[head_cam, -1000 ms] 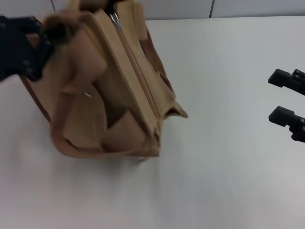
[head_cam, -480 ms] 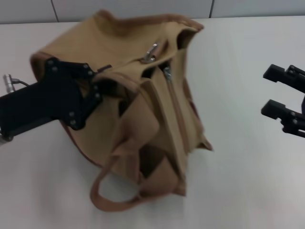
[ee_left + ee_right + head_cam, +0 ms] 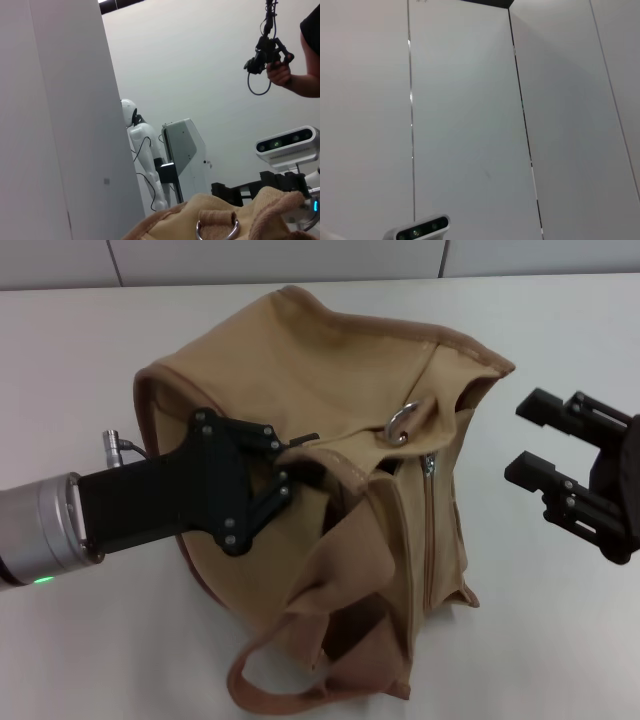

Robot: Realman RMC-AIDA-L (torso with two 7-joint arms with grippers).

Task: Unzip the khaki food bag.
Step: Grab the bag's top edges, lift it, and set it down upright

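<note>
We see the khaki food bag slumped mid-frame on the white desk. Left hand is clenched on its top fabric beside the metal ring. Right hand, fingers spread, hovers at right, apart from the bag.

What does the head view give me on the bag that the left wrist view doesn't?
Only the head view shows the whole khaki food bag on the table, its zipper, the left gripper gripping the bag's fabric, and the right gripper open beside the bag, apart from it. Only the left wrist view shows the room behind: a white humanoid robot and a person's hand holding a device. Both show the bag's metal ring.
</note>
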